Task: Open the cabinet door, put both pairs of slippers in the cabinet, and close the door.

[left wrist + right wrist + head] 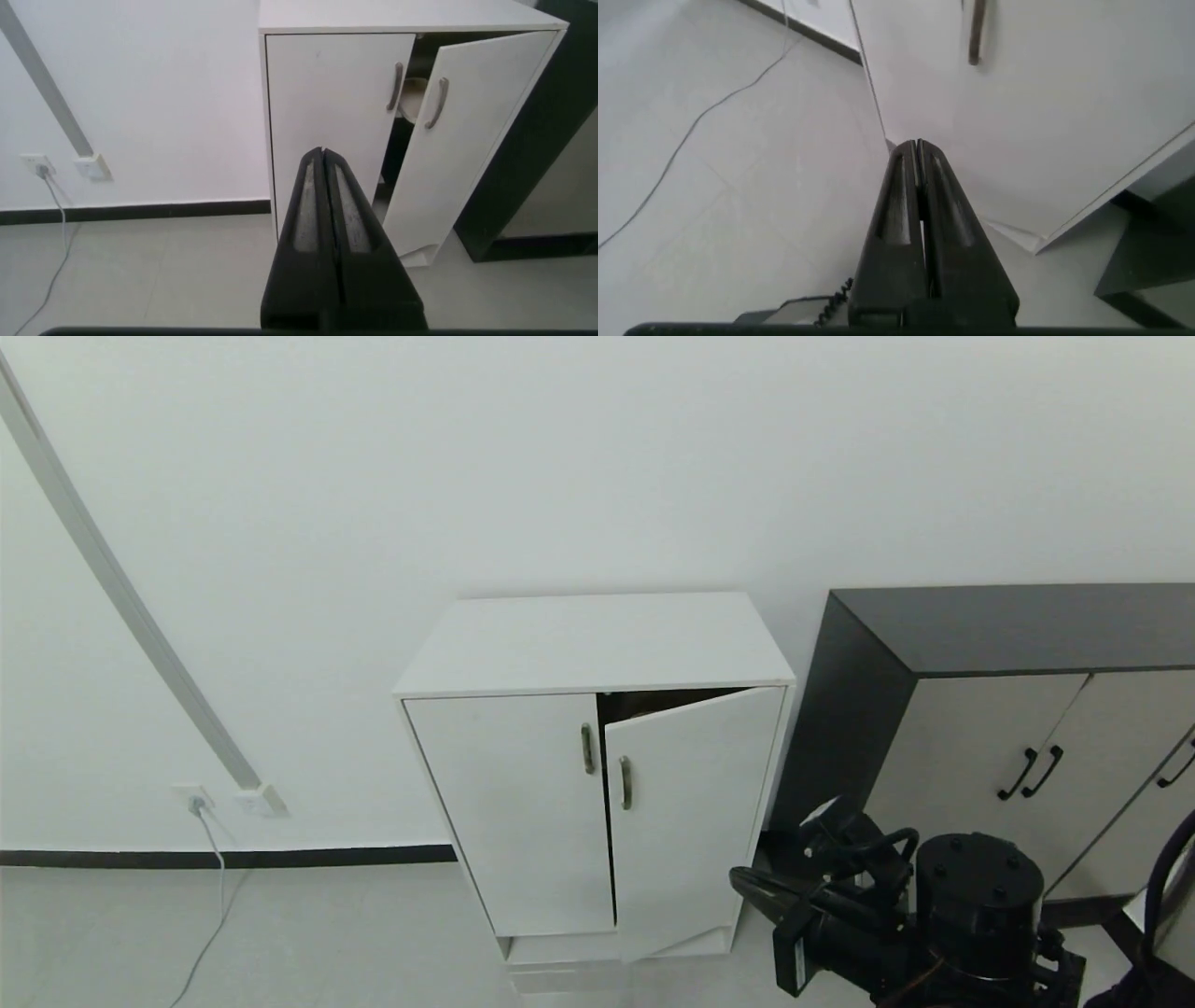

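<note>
1. Pale floor (327, 933), plain white wall (597, 457).
2. Nearest me, left gripper (322, 154) and right gripper (918, 145) are both pinched closed, holding nothing.
3. Beyond, the cabinet (593, 644) sits against the wall, right-hand door (691, 803) ajar. It looks light and stiff, so I'd hook its slim handle (625, 782).

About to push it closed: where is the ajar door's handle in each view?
Head view: handle at mid-picture, on the ajar door beside its free edge.
Left wrist view: handle on that door, next to the shut door's handle.
Right wrist view: handle on that door's face, near its free edge.
Shared landmark: black skirting along the wall's foot.
</note>
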`<state>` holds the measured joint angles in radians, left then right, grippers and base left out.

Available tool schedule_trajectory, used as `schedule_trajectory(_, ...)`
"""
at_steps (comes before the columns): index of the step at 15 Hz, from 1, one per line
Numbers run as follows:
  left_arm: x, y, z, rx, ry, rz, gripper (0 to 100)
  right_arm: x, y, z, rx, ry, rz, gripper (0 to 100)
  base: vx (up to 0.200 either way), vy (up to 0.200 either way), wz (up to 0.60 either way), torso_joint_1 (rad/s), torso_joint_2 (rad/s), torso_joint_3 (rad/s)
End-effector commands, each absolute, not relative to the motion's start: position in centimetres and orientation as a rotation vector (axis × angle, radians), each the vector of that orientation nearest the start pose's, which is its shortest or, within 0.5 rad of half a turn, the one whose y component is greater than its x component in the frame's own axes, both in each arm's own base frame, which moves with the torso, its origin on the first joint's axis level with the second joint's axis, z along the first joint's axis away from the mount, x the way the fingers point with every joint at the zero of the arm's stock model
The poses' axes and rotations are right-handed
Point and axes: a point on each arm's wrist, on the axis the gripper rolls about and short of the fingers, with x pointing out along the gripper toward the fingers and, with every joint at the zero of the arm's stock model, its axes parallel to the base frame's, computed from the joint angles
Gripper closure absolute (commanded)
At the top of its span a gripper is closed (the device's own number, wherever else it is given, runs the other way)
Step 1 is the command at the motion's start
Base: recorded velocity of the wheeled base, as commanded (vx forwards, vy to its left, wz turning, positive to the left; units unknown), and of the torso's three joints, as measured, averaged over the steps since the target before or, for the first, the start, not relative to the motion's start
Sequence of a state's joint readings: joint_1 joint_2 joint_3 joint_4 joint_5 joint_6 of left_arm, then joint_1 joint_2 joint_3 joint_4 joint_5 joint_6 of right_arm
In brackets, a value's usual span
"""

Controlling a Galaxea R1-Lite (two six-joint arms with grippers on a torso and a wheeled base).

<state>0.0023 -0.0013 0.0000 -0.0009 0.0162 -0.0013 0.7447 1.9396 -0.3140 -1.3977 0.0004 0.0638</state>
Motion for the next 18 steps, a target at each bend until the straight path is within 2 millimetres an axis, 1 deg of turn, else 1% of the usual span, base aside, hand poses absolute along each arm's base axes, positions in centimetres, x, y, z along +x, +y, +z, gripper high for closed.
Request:
schedule_trajectory(1,-2.3,0.0,7.6,-0.002,-0.002,0.020,100,20.0,18.6,7.5,-0.029,0.253,0.738,100,0.200,0.000,0.00,0.027,0.00,0.002)
schedule_trajectory(5,-2.3,0.0,7.6,-0.002,-0.002,0.020,100,19.9,18.6,7.3,-0.032,0.261,0.739,100,0.200,0.000,0.00,0.008,0.00,0.006)
schedule_trajectory(6,-2.3,0.0,7.6,-0.002,-0.002,0.018,100,19.8,18.8,6.8,-0.041,0.281,0.744,100,0.200,0.000,0.00,0.002,0.00,0.002)
schedule_trajectory(7,-2.3,0.0,7.6,-0.002,-0.002,0.020,100,19.7,18.9,6.4,-0.047,0.292,0.746,100,0.000,0.000,0.00,0.000,0.00,0.000)
schedule_trajectory(8,-2.3,0.0,7.6,-0.002,-0.002,0.018,100,19.7,18.9,6.4,-0.048,0.290,0.748,100,0.000,0.000,0.00,0.000,0.00,0.000)
schedule_trajectory(9,-2.3,0.0,7.6,-0.003,-0.002,0.020,100,19.6,19.3,5.8,-0.049,0.303,0.760,100,0.000,0.000,0.00,0.000,0.00,0.000)
schedule_trajectory(11,-2.3,0.0,7.6,-0.002,-0.002,0.018,100,20.2,19.9,5.0,-0.047,0.303,0.758,100,0.000,0.000,0.00,0.000,0.00,0.000)
schedule_trajectory(16,-2.3,0.0,7.6,-0.002,-0.002,0.020,100,22.8,21.7,3.8,-0.033,0.281,0.745,100,0.000,0.000,0.00,0.000,0.00,0.000)
schedule_trajectory(18,-2.3,0.0,7.6,-0.002,-0.002,0.018,100,23.7,22.0,3.4,-0.035,0.288,0.732,100,0.000,0.000,0.00,0.000,0.00,0.000)
